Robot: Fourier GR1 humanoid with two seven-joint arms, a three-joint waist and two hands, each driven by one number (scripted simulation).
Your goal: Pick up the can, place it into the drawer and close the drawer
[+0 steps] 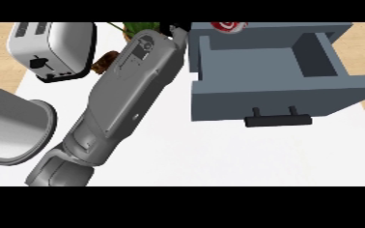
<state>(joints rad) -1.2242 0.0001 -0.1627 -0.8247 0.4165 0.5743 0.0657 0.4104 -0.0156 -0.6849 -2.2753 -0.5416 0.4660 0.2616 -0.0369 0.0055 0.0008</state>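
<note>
The blue-grey drawer (pixel 206 101) stands pulled out at the right, its inside bare, with a black handle (pixel 278 121) on its front. A red and white can (pixel 228 26) shows at the picture's top edge, just behind the drawer's back wall, and is partly cut off. My left forearm stretches from the lower left up to the top middle. Only a small black part of my left hand (pixel 174 29) shows there, left of the can; whether it touches the can is hidden. My right hand does not show.
A silver toaster (pixel 50 48) stands at the far left. Green plant leaves (pixel 135 28) and a brown object (pixel 107 60) lie behind my forearm. A grey round vessel (pixel 25 130) sits at the left edge. White countertop (pixel 235 154) spreads in front of the drawer.
</note>
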